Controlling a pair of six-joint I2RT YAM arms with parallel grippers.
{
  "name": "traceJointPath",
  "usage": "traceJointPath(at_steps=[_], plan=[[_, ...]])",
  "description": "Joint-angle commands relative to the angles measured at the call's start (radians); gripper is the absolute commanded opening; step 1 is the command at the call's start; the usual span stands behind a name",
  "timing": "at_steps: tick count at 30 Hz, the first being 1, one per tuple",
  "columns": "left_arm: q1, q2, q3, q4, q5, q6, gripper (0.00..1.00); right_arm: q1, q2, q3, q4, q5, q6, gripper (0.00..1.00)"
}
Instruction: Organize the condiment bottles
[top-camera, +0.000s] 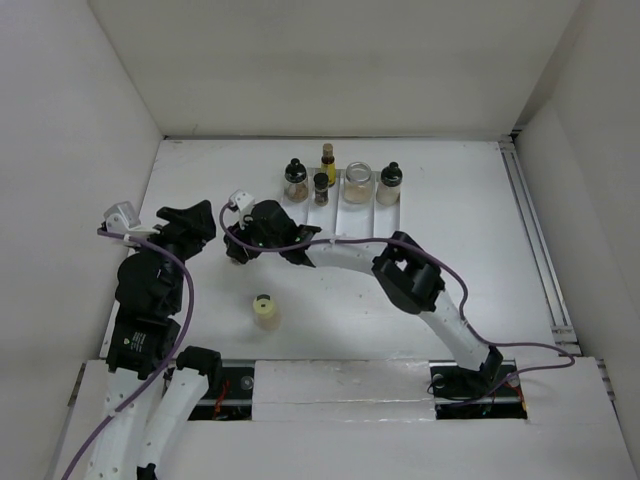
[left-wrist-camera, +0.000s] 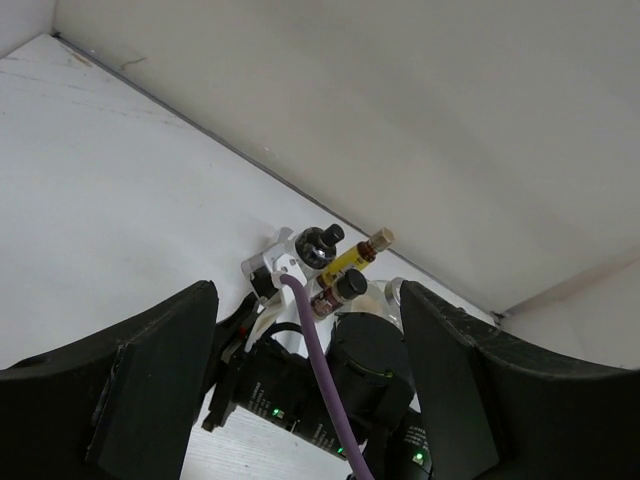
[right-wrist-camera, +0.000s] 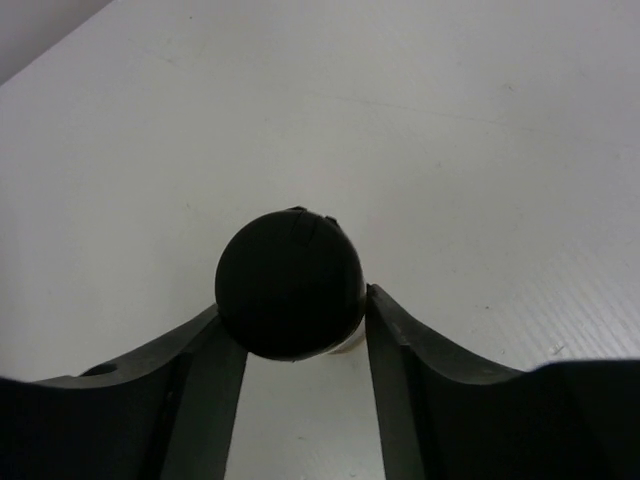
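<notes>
White tabletop (right-wrist-camera: 450, 120) all round; black round-capped bottle (right-wrist-camera: 290, 280), centre frame, clamped in the right gripper (right-wrist-camera: 292, 305); left gripper (left-wrist-camera: 305, 290) gapes wide, empty.

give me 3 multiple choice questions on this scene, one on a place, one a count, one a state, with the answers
1. Where is the pale cream bottle?
A) lying against the right wall
B) alone on the table, nearer the arm bases
C) among the far row of bottles

2. How many stand in the far row of bottles?
A) two
B) nine
C) five

3. The right gripper is:
A) shut on a black-capped bottle
B) open and empty
C) out of view

Answers: 1 B, the top view shows it apart from the row. 2 C, five show there. 3 A, the right wrist view shows the fingers flanking the cap.
</notes>
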Motion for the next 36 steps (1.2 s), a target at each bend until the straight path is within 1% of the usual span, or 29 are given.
traceJointPath(at_steps=[1, 2, 5, 6, 8, 10, 11, 12, 13, 15, 16, 17, 18, 19, 20, 21, 23, 26, 28, 36], plan=[[0.002, 0.013, -0.009, 0.060, 0.031, 0.027, 0.69, 0.010, -0.030, -0.014, 0.130, 0.023, 0.031, 0.52], [0.002, 0.013, -0.009, 0.060, 0.031, 0.027, 0.69, 0.010, -0.051, -0.024, 0.150, 0.023, 0.047, 0.47], [0.002, 0.013, -0.009, 0.060, 0.040, 0.027, 0.69, 0.010, -0.096, -0.062, 0.197, 0.014, 0.061, 0.46], [0.002, 0.013, -0.009, 0.060, 0.040, 0.027, 0.69, 0.010, -0.143, -0.082, 0.214, 0.014, 0.071, 0.45], [0.002, 0.013, -0.009, 0.060, 0.040, 0.027, 0.69, 0.010, -0.204, -0.164, 0.276, 0.023, 0.071, 0.45], [0.002, 0.013, -0.018, 0.070, 0.049, 0.037, 0.69, 0.010, -0.310, -0.226, 0.311, 0.033, 0.082, 0.45], [0.002, 0.013, -0.018, 0.070, 0.067, 0.049, 0.69, -0.014, -0.345, -0.258, 0.341, 0.042, 0.091, 0.45], [0.002, 0.013, -0.018, 0.080, 0.081, 0.050, 0.69, -0.024, -0.382, -0.328, 0.357, 0.042, 0.091, 0.45], [0.002, 0.013, -0.028, 0.080, 0.093, 0.063, 0.69, -0.036, -0.456, -0.365, 0.371, 0.051, 0.100, 0.45], [0.002, 0.025, -0.028, 0.106, 0.149, 0.091, 0.71, -0.076, -0.523, -0.474, 0.391, 0.082, 0.100, 0.45], [0.002, 0.025, -0.037, 0.106, 0.168, 0.102, 0.71, -0.091, -0.583, -0.510, 0.391, 0.098, 0.100, 0.45], [0.002, 0.048, -0.037, 0.117, 0.190, 0.102, 0.72, -0.106, -0.612, -0.546, 0.391, 0.117, 0.100, 0.45], [0.002, 0.062, -0.037, 0.117, 0.236, 0.117, 0.72, -0.140, -0.639, -0.583, 0.391, 0.161, 0.100, 0.45], [0.002, 0.075, -0.037, 0.117, 0.256, 0.126, 0.72, -0.160, -0.662, -0.652, 0.391, 0.181, 0.100, 0.45], [0.002, 0.092, -0.028, 0.117, 0.279, 0.140, 0.72, -0.180, -0.695, -0.685, 0.391, 0.195, 0.114, 0.45], [0.002, 0.133, -0.015, 0.117, 0.325, 0.140, 0.72, -0.218, -0.708, -0.712, 0.391, 0.216, 0.114, 0.45], [0.002, 0.172, -0.005, 0.117, 0.363, 0.163, 0.72, -0.251, -0.721, -0.778, 0.391, 0.238, 0.123, 0.45], [0.002, 0.236, 0.008, 0.105, 0.434, 0.174, 0.73, -0.298, -0.703, -0.803, 0.391, 0.257, 0.134, 0.45], [0.002, 0.261, 0.017, 0.096, 0.463, 0.183, 0.73, -0.318, -0.656, -0.791, 0.365, 0.266, 0.134, 0.45], [0.002, 0.261, 0.017, 0.096, 0.463, 0.192, 0.75, -0.338, -0.496, -0.631, 0.276, 0.277, 0.125, 0.45]])
